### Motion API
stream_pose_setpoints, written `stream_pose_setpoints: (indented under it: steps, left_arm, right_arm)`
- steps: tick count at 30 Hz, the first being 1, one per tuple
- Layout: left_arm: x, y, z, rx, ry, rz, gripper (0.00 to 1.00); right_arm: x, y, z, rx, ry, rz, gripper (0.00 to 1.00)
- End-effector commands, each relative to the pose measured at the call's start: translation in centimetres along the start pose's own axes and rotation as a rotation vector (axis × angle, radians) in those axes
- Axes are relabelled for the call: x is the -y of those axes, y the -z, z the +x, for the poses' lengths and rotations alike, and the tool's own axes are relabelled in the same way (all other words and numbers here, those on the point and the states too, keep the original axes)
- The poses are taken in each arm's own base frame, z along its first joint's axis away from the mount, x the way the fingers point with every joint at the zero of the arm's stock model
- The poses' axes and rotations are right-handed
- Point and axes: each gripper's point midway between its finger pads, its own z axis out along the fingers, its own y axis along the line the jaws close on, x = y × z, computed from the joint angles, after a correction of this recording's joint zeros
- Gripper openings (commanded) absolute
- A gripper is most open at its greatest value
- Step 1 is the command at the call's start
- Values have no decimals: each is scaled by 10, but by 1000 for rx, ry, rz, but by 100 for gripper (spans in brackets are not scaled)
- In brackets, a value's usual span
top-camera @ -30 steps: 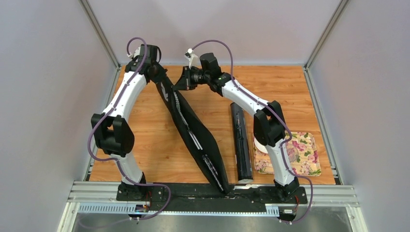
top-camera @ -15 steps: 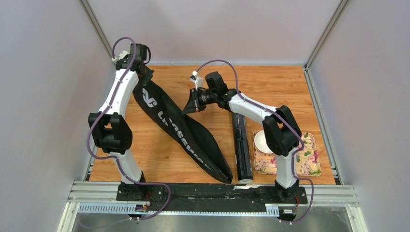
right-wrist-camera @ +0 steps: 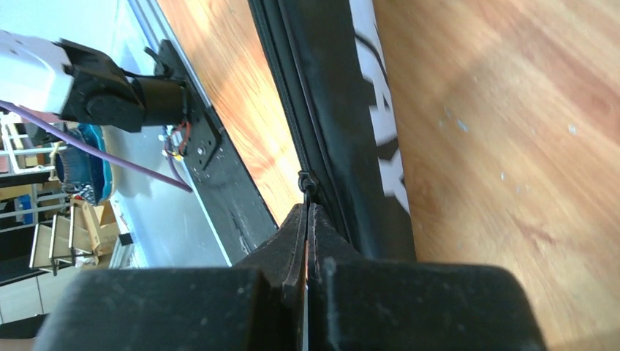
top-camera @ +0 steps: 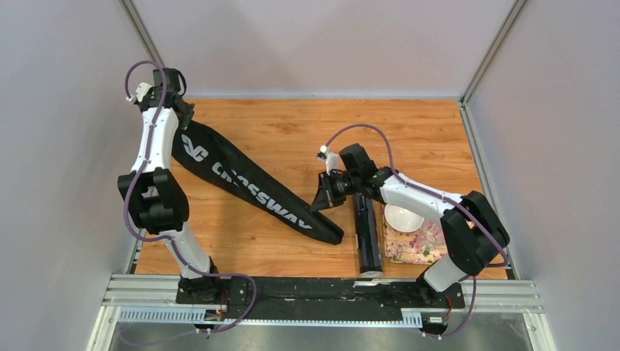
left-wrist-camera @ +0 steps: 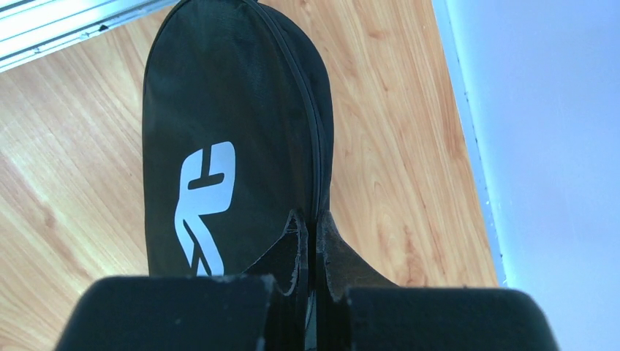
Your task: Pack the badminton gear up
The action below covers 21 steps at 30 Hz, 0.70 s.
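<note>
The black CROSSWAY racket bag (top-camera: 248,186) is held up tilted over the table, wide end at the far left, narrow end near the middle front. My left gripper (top-camera: 179,121) is shut on the edge of the bag's wide end; the left wrist view shows it (left-wrist-camera: 311,219) pinching the bag (left-wrist-camera: 219,131) at the zipper seam. My right gripper (top-camera: 319,199) is shut on the zipper pull (right-wrist-camera: 307,179) near the bag's narrow end (right-wrist-camera: 343,110). The long dark tube (top-camera: 365,230) lies on the table just right of the bag. No rackets or shuttlecocks are in view.
A small white bowl (top-camera: 402,217) sits on the flower-patterned tray (top-camera: 409,247) at the front right, under my right arm. Metal frame rails run along the table's left and right edges, with grey walls beyond.
The bag went from standing on edge to being held tilted with its logo side showing and swung left. My left gripper moved far left with the wide end. My right gripper travelled down the zipper toward the narrow end.
</note>
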Motion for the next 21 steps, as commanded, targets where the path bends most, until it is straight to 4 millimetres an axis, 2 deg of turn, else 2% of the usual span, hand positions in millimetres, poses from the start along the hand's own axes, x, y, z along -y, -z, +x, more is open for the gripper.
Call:
stream_pose_setpoints:
  steps: [1, 2, 4, 5, 7, 11, 19, 21]
  left_arm:
    - [4, -8, -31, 72, 59, 36, 0]
    - [3, -10, -33, 75, 66, 35, 0]
    - [0, -14, -37, 77, 76, 32, 0]
    - [-3, -15, -41, 80, 83, 27, 0]
    - [-4, -18, -43, 81, 88, 30, 0]
    - [-10, -25, -48, 85, 99, 14, 0]
    - [-22, -33, -55, 103, 109, -24, 0]
    - [-23, -35, -56, 104, 109, -29, 0]
  right_arm:
    - [11, 16, 13, 31, 29, 72, 0]
    - [17, 17, 25, 12, 10, 91, 0]
    - [21, 22, 33, 18, 8, 116, 0]
    - [28, 23, 45, 0, -10, 134, 0]
    - [30, 30, 50, 14, -2, 158, 0]
    - [35, 40, 72, 0, -28, 185, 0]
    - [58, 46, 114, -31, -96, 256, 0]
    - [61, 47, 117, -26, -103, 271, 0]
